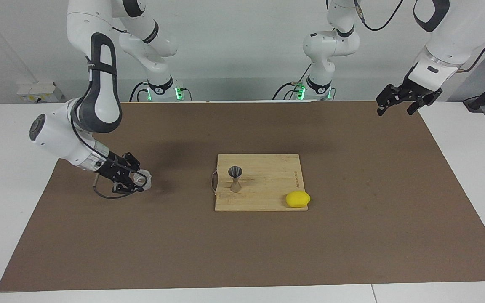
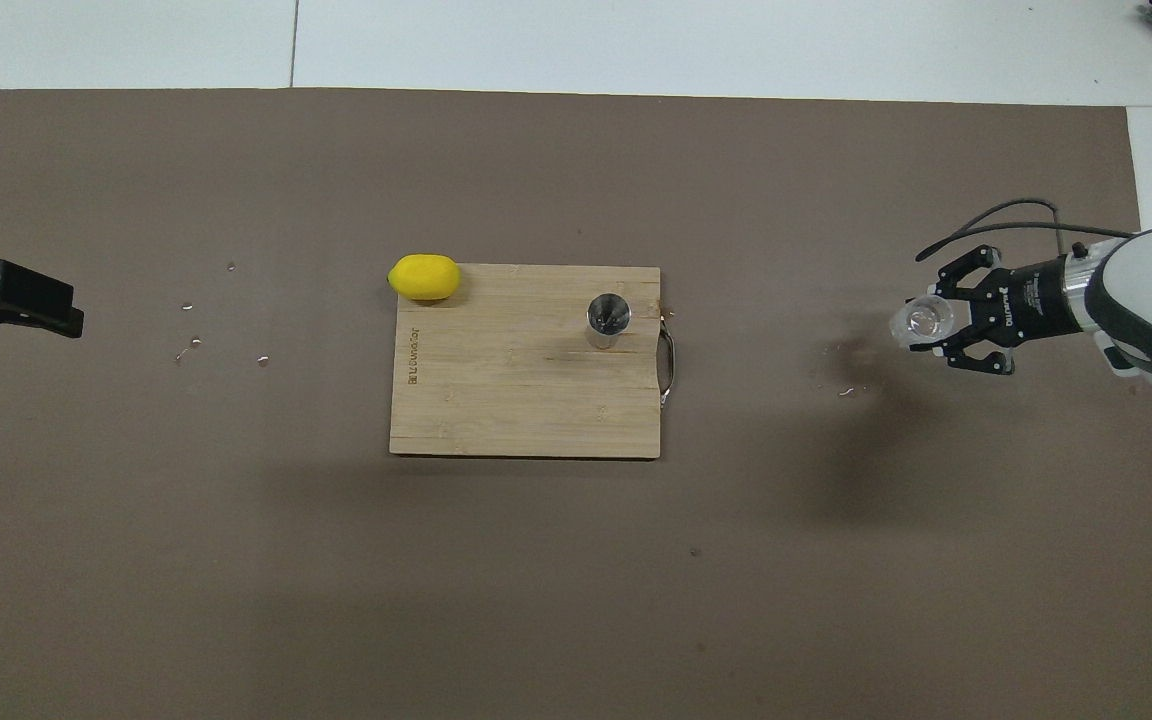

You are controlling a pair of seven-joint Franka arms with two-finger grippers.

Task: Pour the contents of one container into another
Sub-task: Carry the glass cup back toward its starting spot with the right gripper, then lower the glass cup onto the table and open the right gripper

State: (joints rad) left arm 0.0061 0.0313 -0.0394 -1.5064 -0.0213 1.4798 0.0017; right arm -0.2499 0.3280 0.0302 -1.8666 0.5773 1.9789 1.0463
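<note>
My right gripper is shut on the clear glass tumbler, held roughly upright just above the brown mat, toward the right arm's end of the table and well away from the board. From above the tumbler shows at the tip of the right gripper. The steel jigger stands upright on the wooden board, near its handle end, and appears from above as the jigger. My left gripper waits open in the air over the mat's edge at the left arm's end.
A yellow lemon lies at the board's corner farthest from the robots. Small water drops dot the mat toward the left arm's end, and a few more drops lie near the tumbler. The left gripper shows at the overhead view's edge.
</note>
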